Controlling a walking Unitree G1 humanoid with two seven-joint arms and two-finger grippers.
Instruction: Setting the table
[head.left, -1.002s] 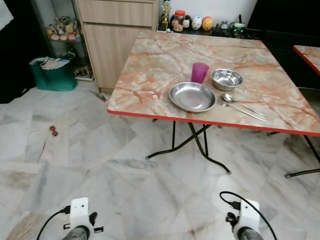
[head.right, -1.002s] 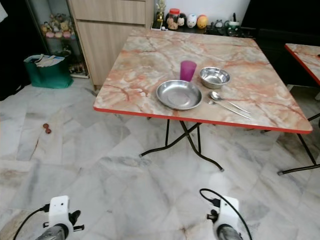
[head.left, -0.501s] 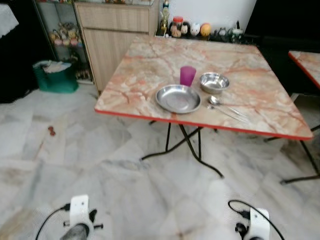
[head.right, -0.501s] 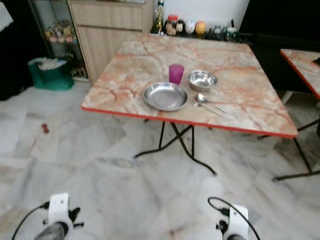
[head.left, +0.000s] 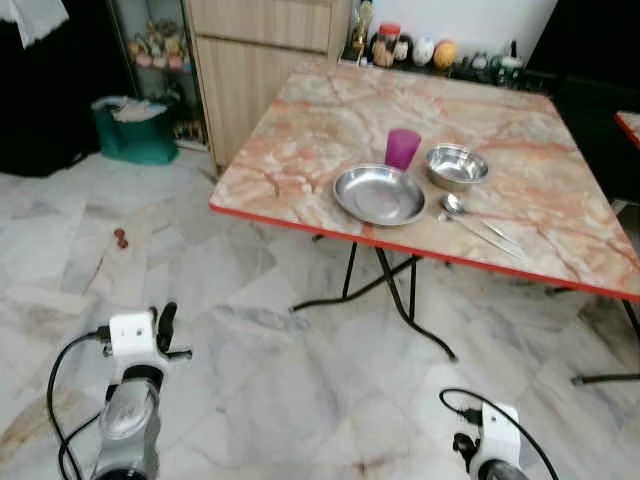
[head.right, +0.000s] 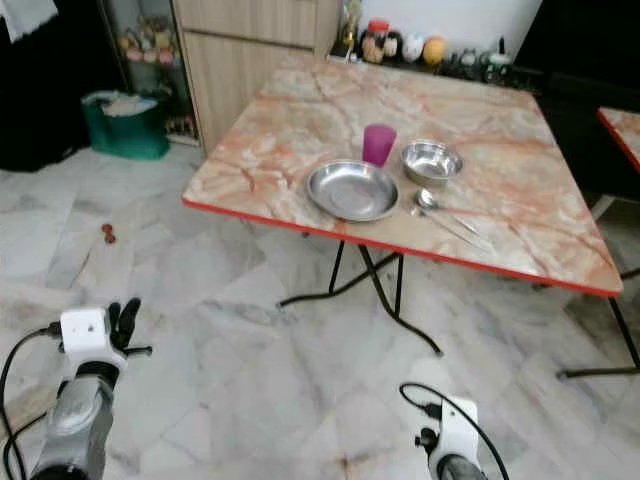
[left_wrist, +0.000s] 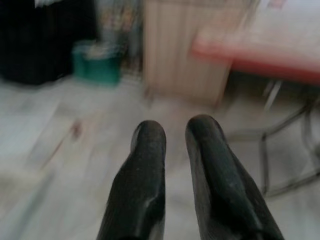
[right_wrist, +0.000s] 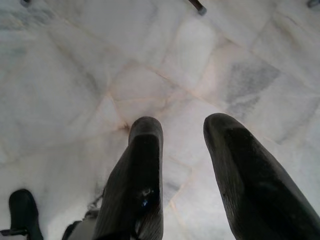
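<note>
On the marble table (head.left: 300, 170) with a red edge lie a steel plate (head.left: 380, 194), a purple cup (head.left: 402, 148) behind it, a steel bowl (head.left: 456, 165) to the right, and a spoon and fork (head.left: 480, 222) beside the plate. My left gripper (head.left: 165, 325) is raised at the lower left, well short of the table, above the floor. In the left wrist view its fingers (left_wrist: 147, 145) stand a little apart and hold nothing. My right gripper (right_wrist: 182, 130) hangs low over the floor tiles, open and holding nothing.
Black folding legs (head.left: 390, 290) spread under the table. A wooden cabinet (head.left: 260, 70) stands behind its left corner, with a green bag (head.left: 140, 130) further left. A small red object (head.left: 120, 238) lies on the floor. Jars (head.left: 410, 50) stand on a counter behind the table. A second table (head.left: 630, 125) stands at right.
My left arm has risen from the bottom edge, its fingers now pointing forward. The camera has shifted; the tableware has not moved. The right arm stays low.
</note>
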